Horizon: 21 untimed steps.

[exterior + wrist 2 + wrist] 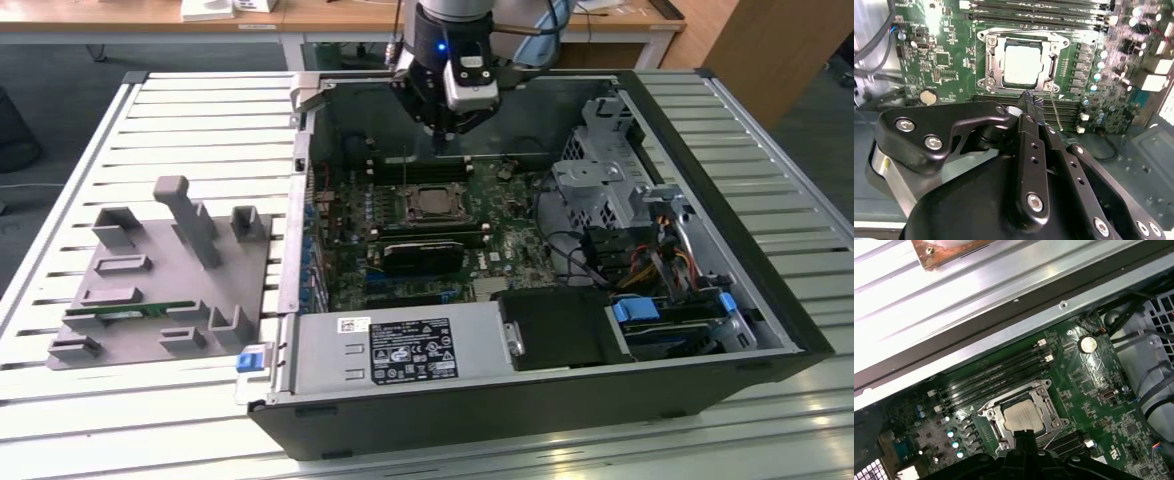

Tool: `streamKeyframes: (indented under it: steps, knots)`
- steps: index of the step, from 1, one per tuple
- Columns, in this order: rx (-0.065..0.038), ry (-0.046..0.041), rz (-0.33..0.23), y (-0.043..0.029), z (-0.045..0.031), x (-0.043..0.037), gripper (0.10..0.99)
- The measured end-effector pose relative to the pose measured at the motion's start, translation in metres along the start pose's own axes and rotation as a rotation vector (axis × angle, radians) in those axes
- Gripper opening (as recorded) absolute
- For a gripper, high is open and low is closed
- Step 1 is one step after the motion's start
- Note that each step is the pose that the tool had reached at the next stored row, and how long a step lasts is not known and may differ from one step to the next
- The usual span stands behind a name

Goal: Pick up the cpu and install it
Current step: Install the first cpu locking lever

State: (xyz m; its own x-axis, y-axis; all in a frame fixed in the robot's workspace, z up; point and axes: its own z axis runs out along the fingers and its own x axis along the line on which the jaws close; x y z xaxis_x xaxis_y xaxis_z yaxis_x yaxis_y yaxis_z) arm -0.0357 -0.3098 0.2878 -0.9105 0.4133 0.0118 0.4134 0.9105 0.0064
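The cpu is a small silver-topped square lying flat in the socket frame on the green motherboard inside the open computer case. Both wrist views show the cpu resting in its metal socket frame. My gripper hangs above the board towards the case's back wall, a little beyond the socket. In the second wrist view the gripper has its black fingers closed together with nothing between them, the tip over the memory slots beside the socket. The gripper sits at the socket's edge in the first wrist view.
A grey plastic tray with upright posts lies on the slatted table at the exterior view's left, holding a green memory stick. Inside the case are a power supply, a metal drive cage and loose cables.
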Motion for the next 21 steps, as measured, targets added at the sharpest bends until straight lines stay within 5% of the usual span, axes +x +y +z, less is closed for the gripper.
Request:
streamKeyframes:
  steps: [8,14,21]
  knots:
    - [0.001,0.0008,-0.142,0.0000,0.0017,0.0001,0.106]
    - [0.001,0.0013,-0.167,-0.0038,0.0036,0.0084,0.106]
    - [0.003,0.0020,-0.290,-0.0040,0.0064,0.0085,0.106]
